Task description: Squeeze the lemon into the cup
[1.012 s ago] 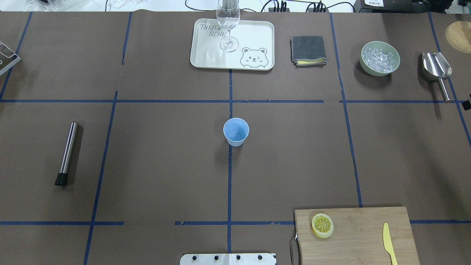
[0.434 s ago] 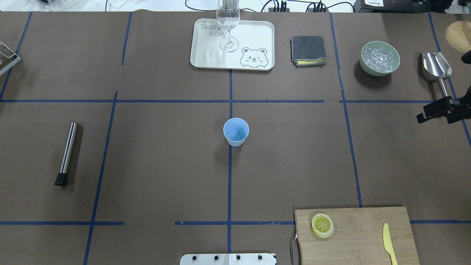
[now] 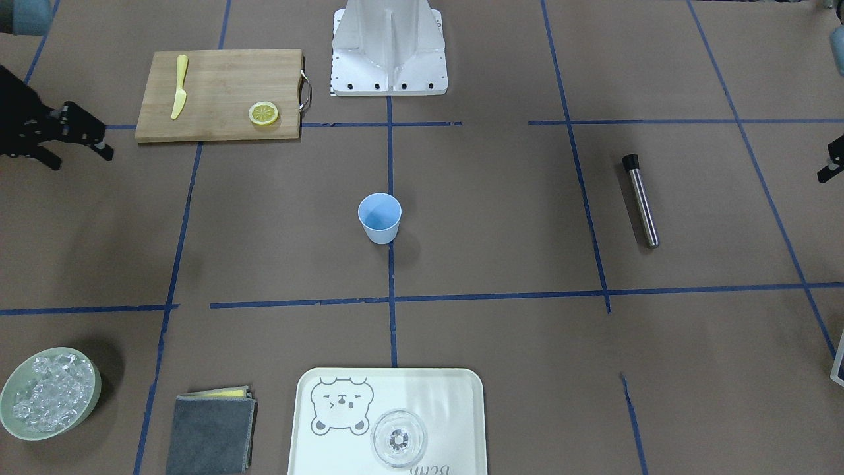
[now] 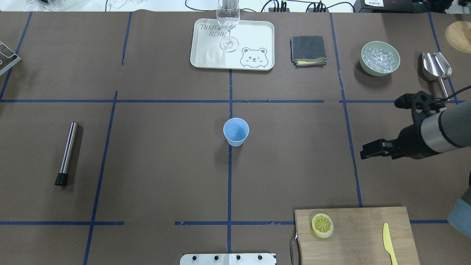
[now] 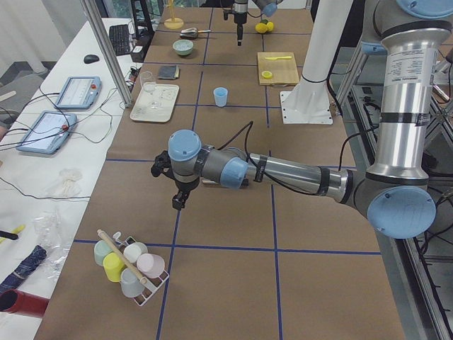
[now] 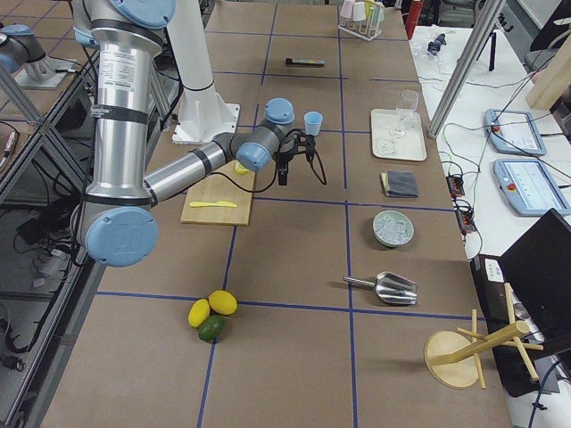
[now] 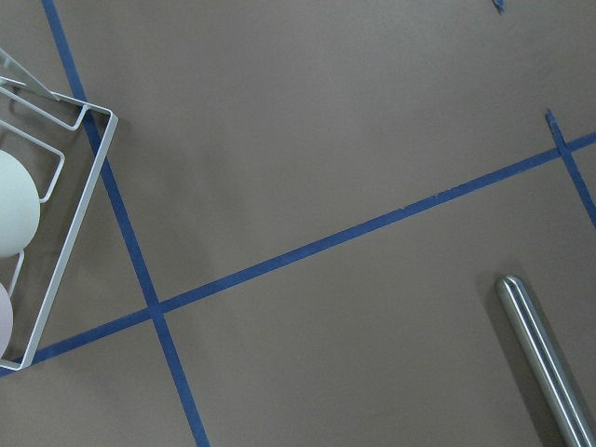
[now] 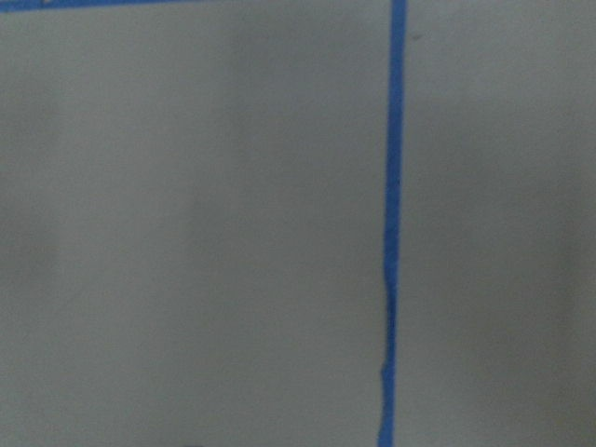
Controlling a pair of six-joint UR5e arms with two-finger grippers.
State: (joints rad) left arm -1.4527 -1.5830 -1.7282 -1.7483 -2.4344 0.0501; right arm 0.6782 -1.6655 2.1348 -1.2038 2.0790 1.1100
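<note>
A lemon slice [image 4: 322, 225] [image 3: 263, 113] lies flat on the far left part of a wooden cutting board [image 4: 364, 221]. The light-blue cup [image 4: 236, 131] [image 3: 380, 218] stands upright and empty at the table's middle. My right gripper [image 4: 364, 151] [image 3: 82, 158] hovers above the bare table right of the cup and beyond the board, apart from both; its fingers look spread and hold nothing. My left gripper [image 5: 177, 200] hangs over the table's far left end near a cup rack; it is open.
A yellow plastic knife [image 4: 388, 243] lies on the board's right side. A steel muddler [image 4: 67, 152] lies at the left. A tray [image 4: 206, 55] with a clear glass [image 4: 228, 22], a folded cloth [image 4: 308, 50], an ice bowl [image 4: 379, 58] and a scoop [image 4: 437, 70] line the far edge.
My right arm has come in from the right edge and moved left and toward the near side, closer to the cutting board. Nothing on the table has moved.
</note>
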